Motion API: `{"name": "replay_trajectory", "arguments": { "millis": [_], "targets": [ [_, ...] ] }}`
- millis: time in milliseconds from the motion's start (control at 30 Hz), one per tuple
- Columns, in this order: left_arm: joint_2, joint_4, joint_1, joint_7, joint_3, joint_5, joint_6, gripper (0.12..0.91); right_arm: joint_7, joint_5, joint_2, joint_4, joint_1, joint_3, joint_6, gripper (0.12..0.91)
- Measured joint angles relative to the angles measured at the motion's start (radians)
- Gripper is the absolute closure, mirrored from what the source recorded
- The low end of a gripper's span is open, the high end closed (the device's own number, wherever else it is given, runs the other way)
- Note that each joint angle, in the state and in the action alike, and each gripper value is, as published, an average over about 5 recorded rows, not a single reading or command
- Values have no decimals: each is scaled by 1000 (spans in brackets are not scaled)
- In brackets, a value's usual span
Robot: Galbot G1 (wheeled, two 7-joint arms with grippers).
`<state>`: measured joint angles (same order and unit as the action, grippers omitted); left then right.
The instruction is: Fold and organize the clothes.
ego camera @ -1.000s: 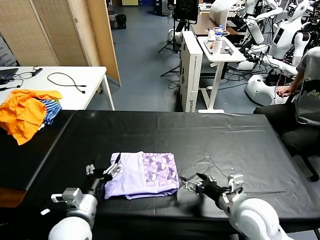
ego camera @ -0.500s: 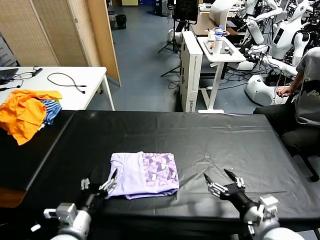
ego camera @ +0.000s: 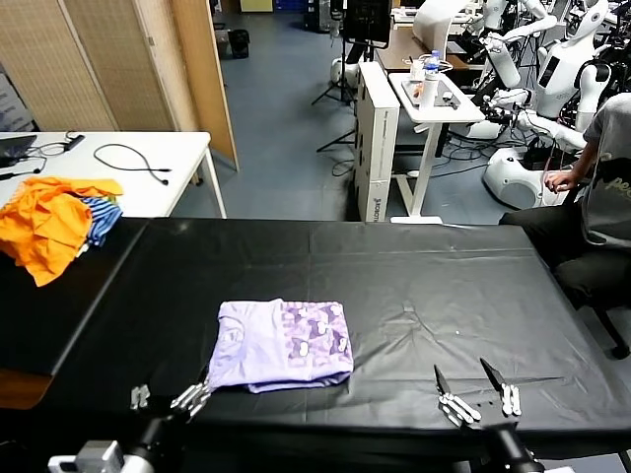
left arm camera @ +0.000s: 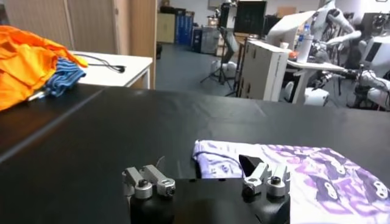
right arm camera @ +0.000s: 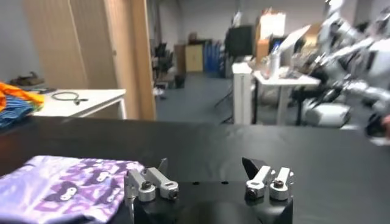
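Lavender cotton forms the folded short-sleeved T-shirt [ego camera: 283, 344], which lies as a compact rectangular stack on the black-covered tabletop [ego camera: 444, 286], toward the near edge and left of centre. The upper face shows the plain lavender portion on the robot's left and the darker purple-and-white printed patch [ego camera: 317, 330] on the right. Edges appear roughly aligned; no sleeve is seen projecting from the stack.

The left gripper [ego camera: 166, 398] sits low at the near tabletop edge, just short of the garment's near left corner, with its fingers apart and nothing between them. The right gripper [ego camera: 477, 392] sits at the near edge, well apart from the garment to the right, fingers likewise spread and empty. Neither gripper touches the cloth.

Judged status: folding appears complete or nearly so. Any remaining work would be tidying or placement, if required at all.

A heap of bright orange garments [ego camera: 47, 223] with a blue-and-white striped cloth [ego camera: 99, 215] rests at the far left, well apart from the work area.
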<state>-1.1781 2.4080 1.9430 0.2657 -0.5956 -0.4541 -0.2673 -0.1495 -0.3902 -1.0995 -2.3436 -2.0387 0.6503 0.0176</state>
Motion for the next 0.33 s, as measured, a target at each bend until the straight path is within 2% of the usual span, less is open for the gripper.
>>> {"name": "replay_trajectory", "arguments": {
  "millis": [167, 333],
  "targets": [
    [-4, 16, 36, -7, -5, 10, -1, 123, -46, 7, -15, -4, -52, -2, 9, 118],
    [-5, 17, 46, -19, -5, 16, -2, 123, -60, 4, -24, -6, -82, -3, 2, 118]
  ]
}}
